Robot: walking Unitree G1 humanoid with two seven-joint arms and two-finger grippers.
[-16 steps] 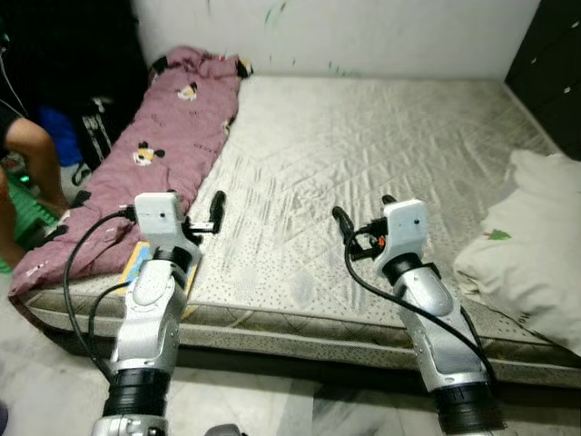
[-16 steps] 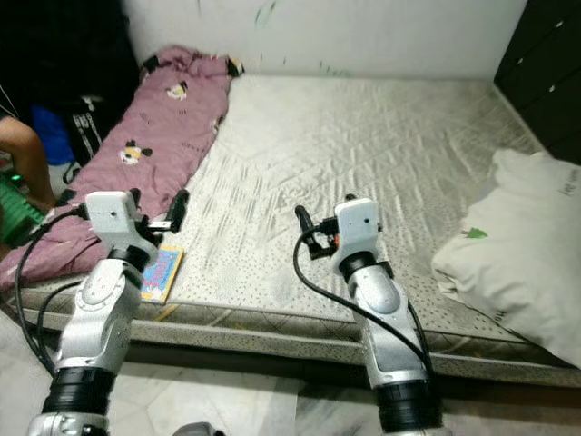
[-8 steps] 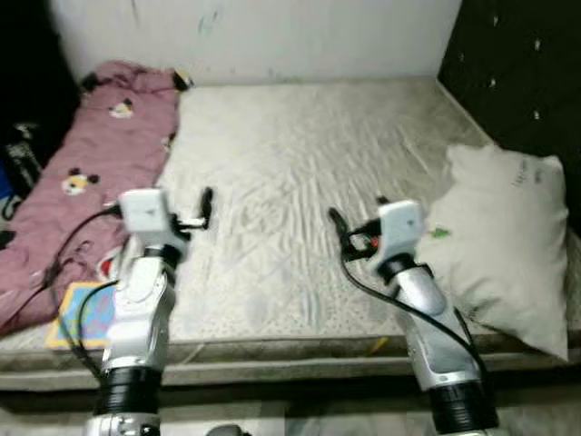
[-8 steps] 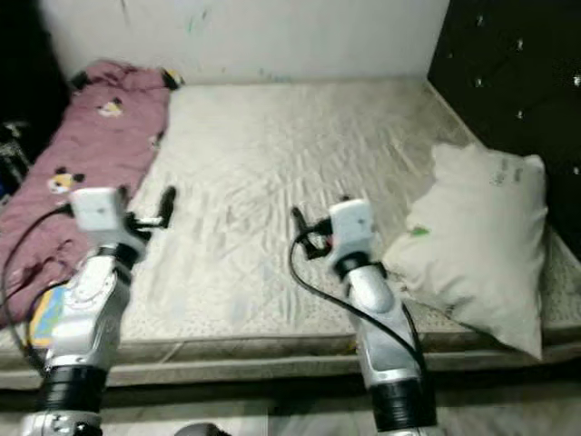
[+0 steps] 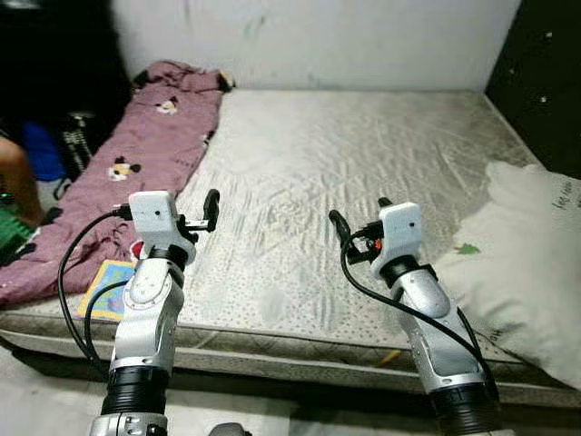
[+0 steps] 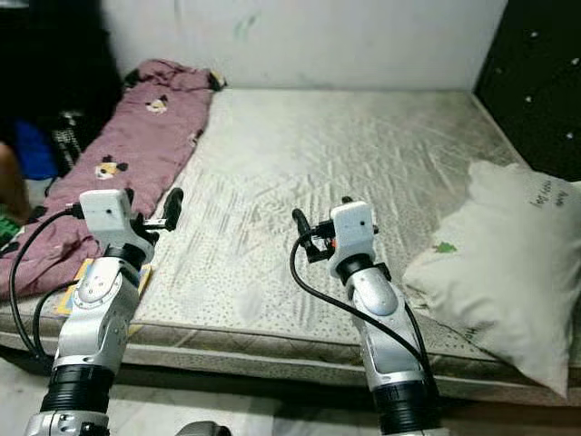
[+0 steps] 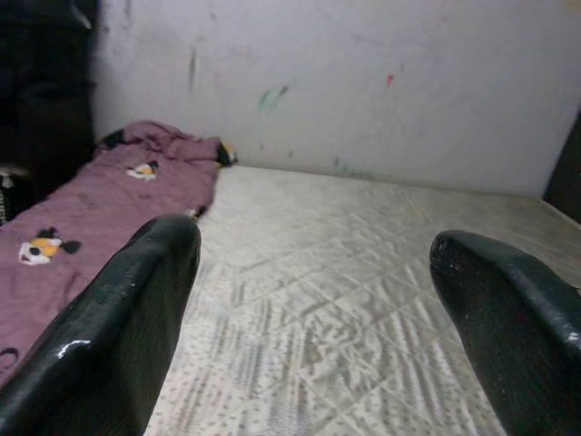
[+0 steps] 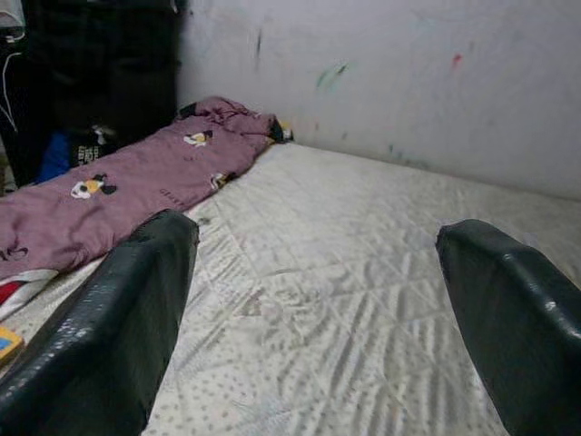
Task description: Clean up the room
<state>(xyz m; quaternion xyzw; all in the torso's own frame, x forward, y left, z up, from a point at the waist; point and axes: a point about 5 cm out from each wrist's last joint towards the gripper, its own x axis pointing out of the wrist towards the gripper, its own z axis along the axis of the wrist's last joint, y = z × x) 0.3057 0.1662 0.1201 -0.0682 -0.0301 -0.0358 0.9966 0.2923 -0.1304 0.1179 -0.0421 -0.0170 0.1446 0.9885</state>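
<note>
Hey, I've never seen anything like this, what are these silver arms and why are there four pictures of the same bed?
This is a humanoid robot meant to tidy the room. The two wide pictures come from cameras on its head, looking down at a bare mattress. The other two come from cameras on its wrists, looking out between each gripper's two black fingers. The left gripper and right gripper are held over the near part of the mattress, both open and holding nothing. On the left side lies a pink cartoon-print blanket, with a colourful book at the near left corner. A white pillow lies on the right. A person's limb shows at the far left.
</note>
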